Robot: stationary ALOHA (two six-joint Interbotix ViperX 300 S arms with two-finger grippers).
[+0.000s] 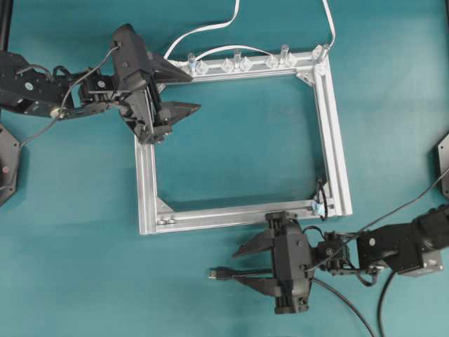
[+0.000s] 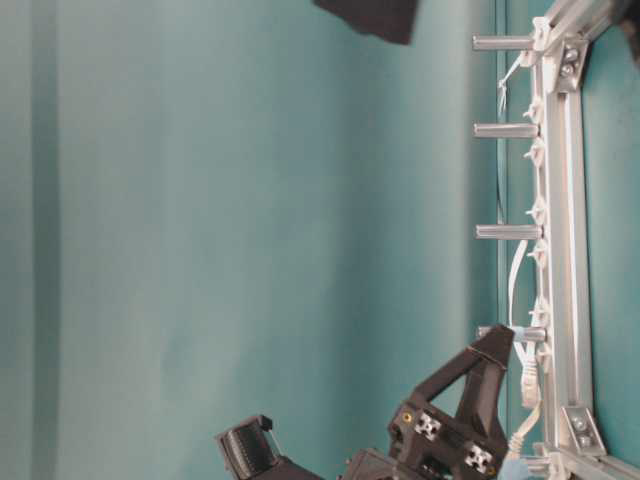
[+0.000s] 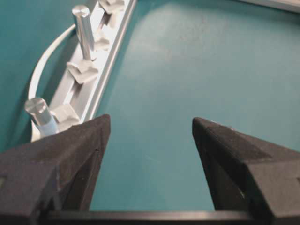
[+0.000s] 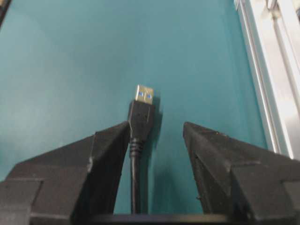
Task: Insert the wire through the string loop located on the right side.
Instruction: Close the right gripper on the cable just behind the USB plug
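Frame (image 1: 337,151) of pale aluminium rail lies flat on the teal table (image 1: 70,267), a rectangle with upright pegs (image 1: 236,56) and clear clips (image 1: 233,65) along its far rail and white flat cables (image 1: 203,29) running off beyond it.

Nearest the onlooker, the right gripper (image 1: 238,263) sits just outside the near rail, at about 6 o'clock of the frame, fingers spread and released. The wire (image 4: 135,173) lies on the table between those fingers, close beside one finger (image 4: 110,145) in the wrist view and apart from the other; whether it touches the near one cannot be told. Its black plug (image 4: 141,117) ends in a metal tip (image 4: 144,94) with a blue insert, pointing away from the gripper body.

The string loop (image 1: 320,191) stands at the frame's 4 o'clock corner, thin black cord above a pale bluish tag (image 1: 318,208).

Farther off, at 10 o'clock, the left gripper (image 1: 193,91) hangs over the far-left corner, fingers wide apart and holding nothing.
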